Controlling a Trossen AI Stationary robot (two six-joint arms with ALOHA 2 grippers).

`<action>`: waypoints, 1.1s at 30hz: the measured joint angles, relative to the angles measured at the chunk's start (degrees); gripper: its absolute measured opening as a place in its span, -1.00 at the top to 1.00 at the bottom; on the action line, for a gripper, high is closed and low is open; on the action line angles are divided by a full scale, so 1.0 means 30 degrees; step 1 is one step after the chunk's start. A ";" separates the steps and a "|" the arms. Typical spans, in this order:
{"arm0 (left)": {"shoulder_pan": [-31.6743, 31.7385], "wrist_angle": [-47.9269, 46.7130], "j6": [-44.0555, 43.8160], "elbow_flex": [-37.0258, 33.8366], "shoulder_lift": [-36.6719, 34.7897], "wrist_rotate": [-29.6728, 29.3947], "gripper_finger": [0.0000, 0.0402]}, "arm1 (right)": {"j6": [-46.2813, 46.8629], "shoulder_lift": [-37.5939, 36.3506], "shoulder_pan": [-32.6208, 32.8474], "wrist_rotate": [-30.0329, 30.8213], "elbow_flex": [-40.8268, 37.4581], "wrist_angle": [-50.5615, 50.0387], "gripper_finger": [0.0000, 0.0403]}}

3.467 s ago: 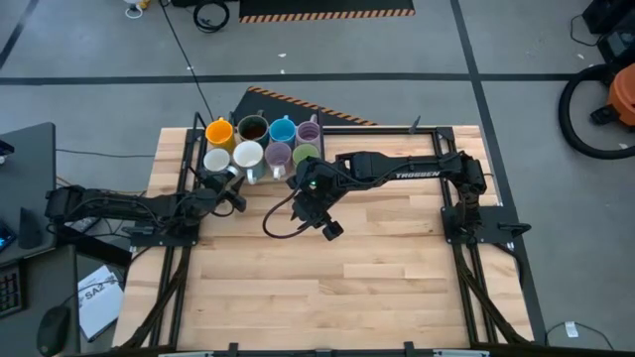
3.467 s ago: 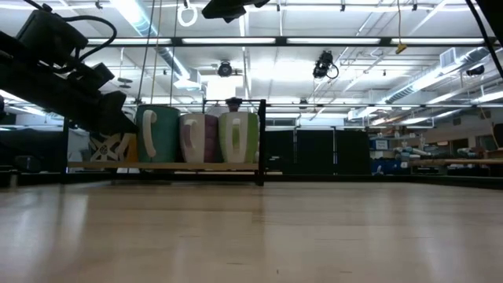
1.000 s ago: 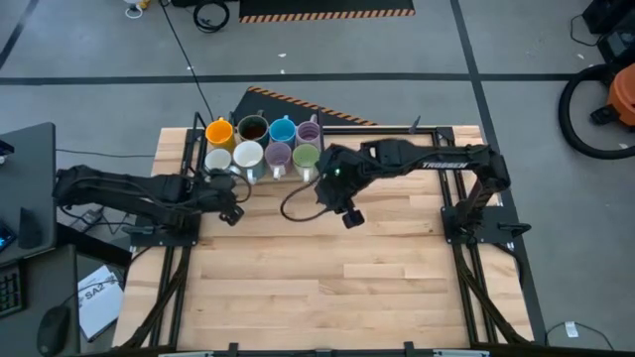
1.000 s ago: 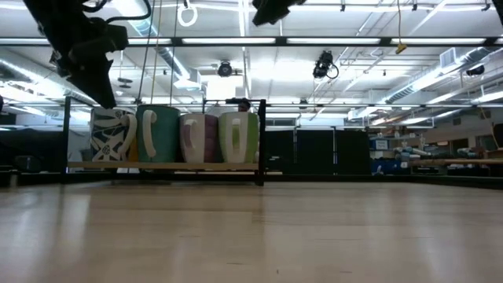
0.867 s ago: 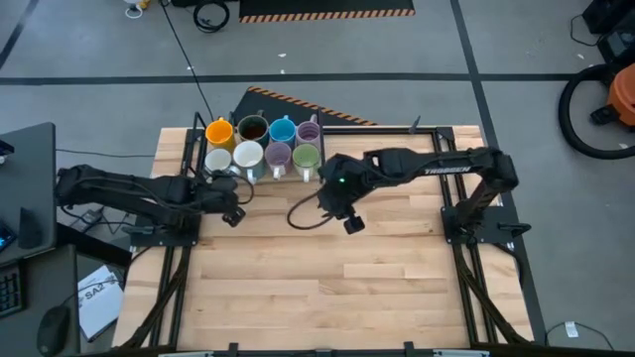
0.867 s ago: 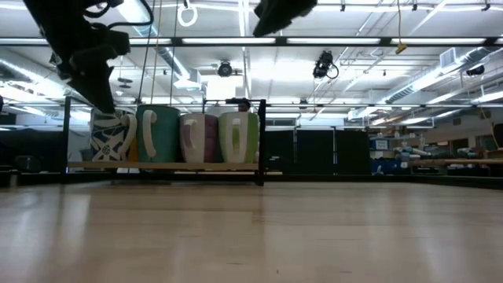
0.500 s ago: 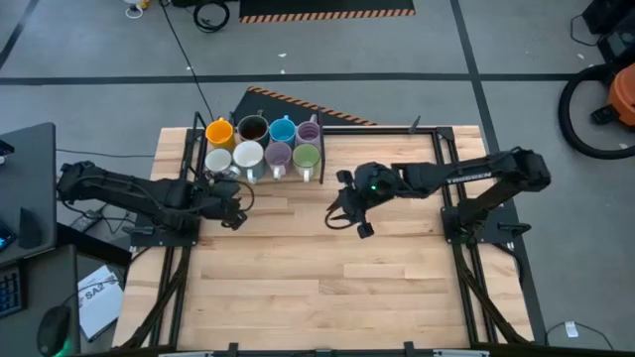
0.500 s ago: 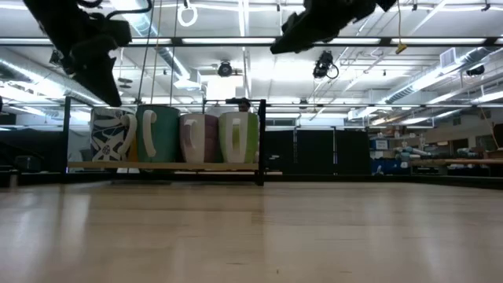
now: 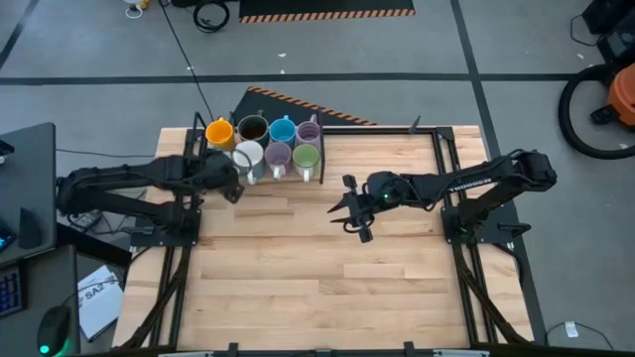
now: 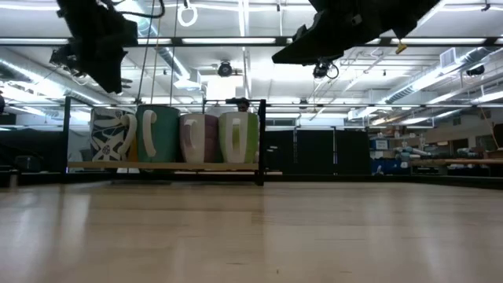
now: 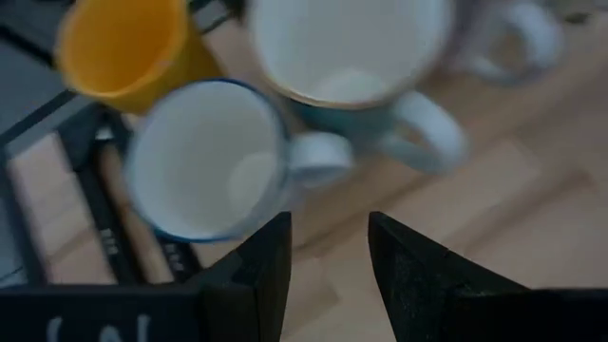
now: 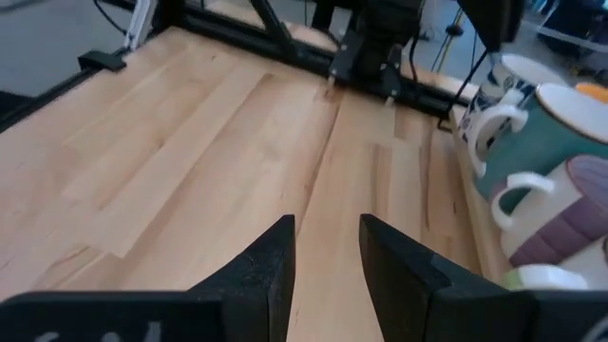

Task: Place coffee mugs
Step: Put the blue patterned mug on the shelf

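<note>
Pale wooden planks make up your table (image 9: pixel 327 278), framed by dark rails, and the landmark to steer by is the dark rack (image 9: pixel 319 149) at its far edge, left of centre. Your coffee mugs (image 9: pixel 264 144) sit packed in that rack in two rows of four: orange, dark brown, blue and lilac at the back, then two white, a lilac and a green one in front, all upright with mouths open to the ceiling. From table height you see the front row's handles facing you, the leftmost white mug (image 10: pixel 108 134) patterned in dark blue. Your left gripper (image 9: pixel 230 185) hangs over the rack's left end, above the first white mug; its fingers (image 11: pixel 261 271) stand a little apart with nothing between them, the mug's rim and handle showing just beyond the tips. To the right of the rack, well clear of it, your right gripper (image 9: pixel 349 213) hovers over bare boards with its fingers (image 12: pixel 271 261) likewise slightly spread and empty. Nothing lies between either gripper and the rack. Beyond the rack's far side a black-and-orange striped mat (image 9: pixel 298 104) rests on the grey floor.
</note>
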 joint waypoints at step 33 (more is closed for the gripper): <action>0.7731 0.3657 0.5963 -0.0248 0.1388 0.4370 0.26 | 0.0044 0.0022 0.0182 -0.0527 -0.1580 0.3029 0.38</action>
